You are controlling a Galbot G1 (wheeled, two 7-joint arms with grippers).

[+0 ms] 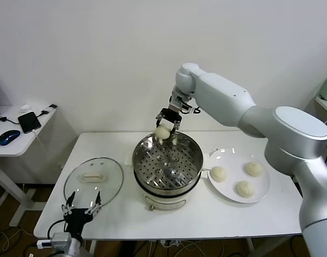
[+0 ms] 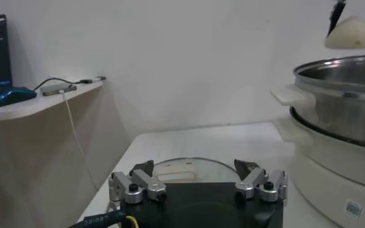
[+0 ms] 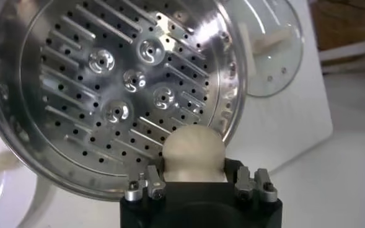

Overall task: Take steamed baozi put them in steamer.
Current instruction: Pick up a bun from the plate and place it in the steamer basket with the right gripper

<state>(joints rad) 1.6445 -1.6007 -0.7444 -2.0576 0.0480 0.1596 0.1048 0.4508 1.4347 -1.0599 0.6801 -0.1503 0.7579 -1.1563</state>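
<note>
My right gripper is shut on one steamed baozi, a smooth cream-white bun hanging just above the far rim of the steamer. The steamer is a shiny steel pot with a bare perforated tray on a white base. In the right wrist view the held baozi sits between the fingers over the tray's edge. Three more baozi lie on the white plate to the right. My left gripper stands open at the table's front left, by the lid.
The glass lid with a white handle lies flat to the left of the steamer, just ahead of the left gripper. A low side table with a phone and a mouse stands farther left. A white wall is behind.
</note>
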